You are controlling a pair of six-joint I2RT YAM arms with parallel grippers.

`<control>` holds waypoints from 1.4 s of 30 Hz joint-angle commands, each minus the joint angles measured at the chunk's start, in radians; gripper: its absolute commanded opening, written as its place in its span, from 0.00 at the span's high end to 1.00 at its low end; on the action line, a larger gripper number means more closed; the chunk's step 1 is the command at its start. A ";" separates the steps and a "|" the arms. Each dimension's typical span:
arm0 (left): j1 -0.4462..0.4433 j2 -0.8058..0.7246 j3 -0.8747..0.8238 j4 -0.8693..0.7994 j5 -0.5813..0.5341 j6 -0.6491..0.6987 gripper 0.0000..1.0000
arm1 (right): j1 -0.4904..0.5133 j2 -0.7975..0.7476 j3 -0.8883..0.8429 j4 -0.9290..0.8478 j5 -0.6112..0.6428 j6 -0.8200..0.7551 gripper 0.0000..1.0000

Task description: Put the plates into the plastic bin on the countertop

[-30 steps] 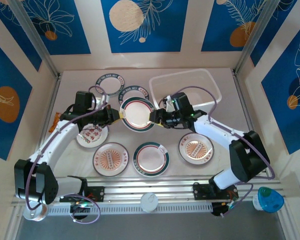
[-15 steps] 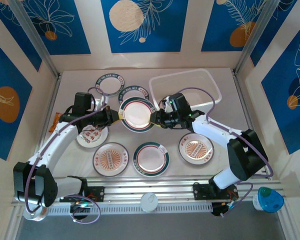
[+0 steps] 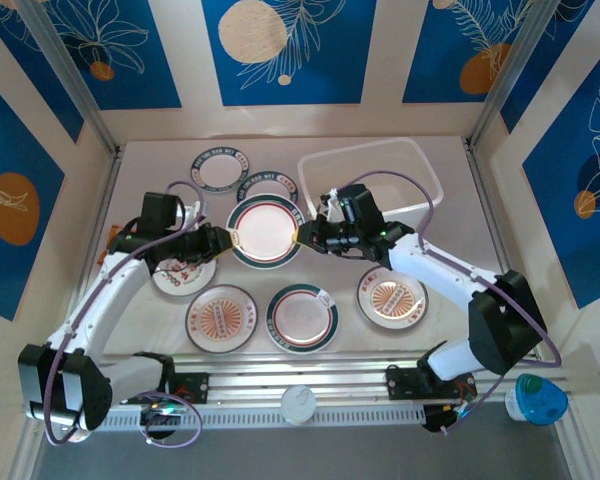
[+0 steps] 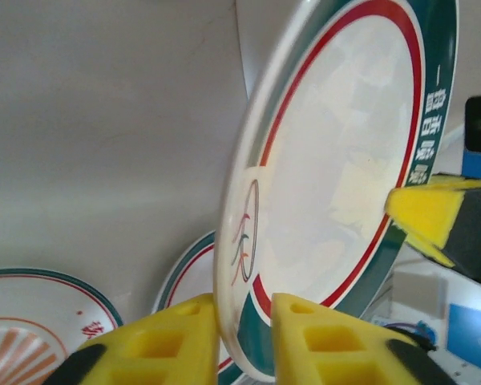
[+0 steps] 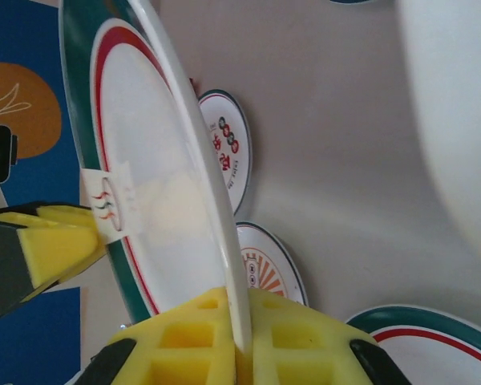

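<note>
A white plate with a dark green and red rim hangs tilted above the countertop between both arms. My right gripper is shut on its right rim. My left gripper straddles the left rim, jaws slightly apart, so it stands open. The plastic bin stands empty at the back right, just beyond the right gripper. Several more plates lie flat: back ones, one with an orange-red centre, and front ones.
An orange packet lies by the left wall. A metal rail runs along the near edge, with a white cap and a blue-lidded cup past it. Cream walls close in the left, back and right.
The right gripper has closed on the plate's right rim. The left gripper's jaws have come apart at the left rim. The plate has shifted slightly left.
</note>
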 commanded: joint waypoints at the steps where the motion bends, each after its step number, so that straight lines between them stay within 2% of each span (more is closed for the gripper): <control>1: 0.000 -0.031 0.053 -0.026 -0.020 0.031 0.62 | 0.004 -0.032 0.042 -0.050 0.047 -0.013 0.93; 2: 0.000 -0.031 0.062 -0.034 -0.028 0.037 0.53 | 0.005 -0.038 0.056 -0.057 0.049 -0.019 0.93; 7: 0.028 -0.009 0.160 -0.065 -0.024 0.085 0.26 | -0.004 -0.057 0.142 -0.138 0.075 -0.069 0.95; 10: 0.042 0.020 0.247 -0.096 -0.023 0.117 0.15 | -0.021 -0.069 0.208 -0.181 0.084 -0.108 0.95; 13: 0.056 0.035 0.300 -0.100 -0.028 0.128 0.11 | -0.053 -0.067 0.280 -0.235 0.081 -0.146 0.96; 17: 0.066 0.066 0.331 -0.080 -0.022 0.126 0.09 | -0.137 -0.057 0.335 -0.273 0.043 -0.189 0.96; 23: 0.065 0.129 0.360 -0.037 -0.004 0.120 0.09 | -0.280 -0.009 0.432 -0.341 -0.085 -0.265 0.96; 36: 0.061 0.306 0.365 0.134 0.036 0.031 0.16 | -0.585 0.068 0.644 -0.614 -0.165 -0.504 0.97; 42: 0.049 0.400 0.369 0.222 0.045 -0.026 0.18 | -0.641 0.139 0.700 -0.717 -0.176 -0.634 0.95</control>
